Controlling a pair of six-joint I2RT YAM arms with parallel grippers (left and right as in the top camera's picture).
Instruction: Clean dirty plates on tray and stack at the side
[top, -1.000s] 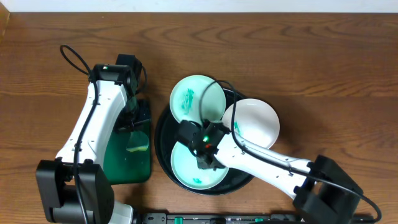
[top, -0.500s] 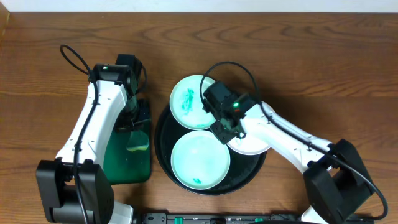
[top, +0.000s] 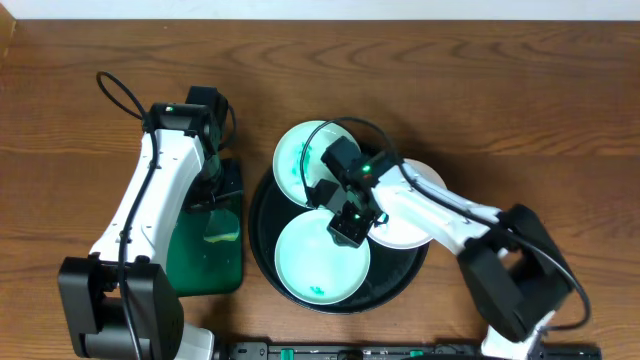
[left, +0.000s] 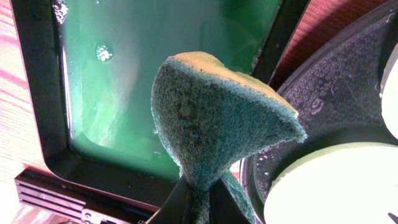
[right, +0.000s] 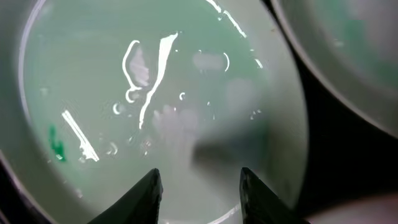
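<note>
The open right claw (right: 199, 186) hangs over the nearest mint round plate (top: 310, 265) on the shiny black round tray (top: 258, 215). Its arm hides part of the white plate (top: 428, 176), seen almost whole a second ago. The left claw (left: 196, 199) squeezes a green sponge (left: 217, 118).

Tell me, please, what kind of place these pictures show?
Probably a robot lab bench staged for dishwashing: brown wooden table, round glossy black tray holding small round plates, green scouring sponge above a wet rectangular green tray.
</note>
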